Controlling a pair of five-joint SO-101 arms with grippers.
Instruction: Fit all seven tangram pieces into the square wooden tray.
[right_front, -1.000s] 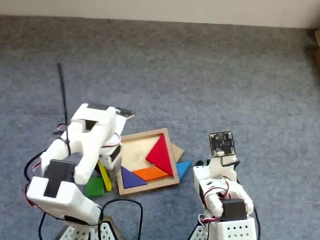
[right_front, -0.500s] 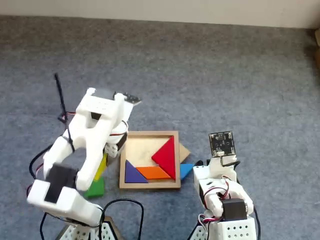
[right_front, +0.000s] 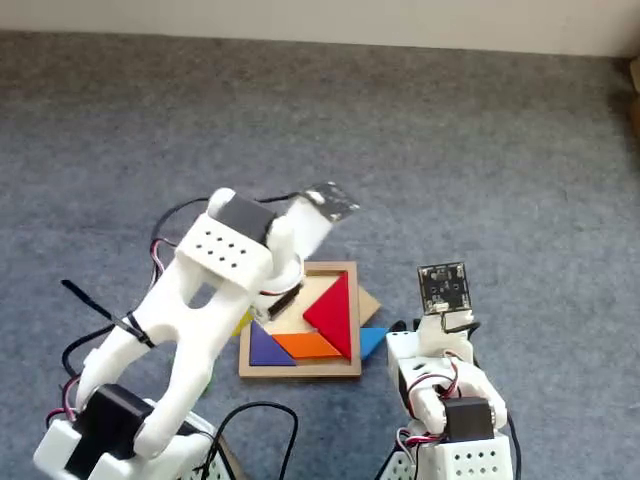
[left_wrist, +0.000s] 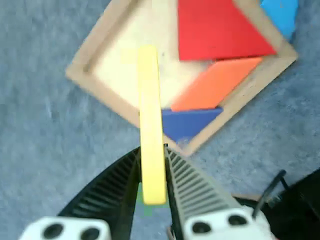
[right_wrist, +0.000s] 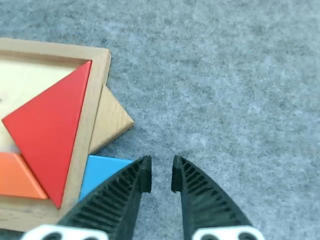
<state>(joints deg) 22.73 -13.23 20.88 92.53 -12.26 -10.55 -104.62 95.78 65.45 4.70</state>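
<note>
The square wooden tray (right_front: 299, 371) (left_wrist: 95, 55) lies on the carpet and holds a red triangle (right_front: 331, 311) (left_wrist: 215, 30), an orange piece (right_front: 311, 345) (left_wrist: 215, 85) and a purple triangle (right_front: 265, 349) (left_wrist: 190, 122). My left gripper (left_wrist: 151, 156) hangs over the tray's bare part, shut on a yellow piece (left_wrist: 150, 125) held on edge. A blue piece (right_front: 371, 339) (right_wrist: 102, 172) and a tan piece (right_front: 368, 301) (right_wrist: 110, 120) lie just outside the tray's right wall. My right gripper (right_wrist: 159, 172) sits low beside the blue piece, its fingers a narrow gap apart around nothing.
Grey carpet stretches open beyond the tray and to the right. The left arm (right_front: 215, 290) covers the tray's left side in the high view. Its cables (right_front: 110, 320) trail at the left. The right arm's base (right_front: 445, 410) sits at the near edge.
The left arm has swung from beside the tray's left edge to above the tray, carrying the yellow piece. The tray turned square to the view. The right arm stayed still.
</note>
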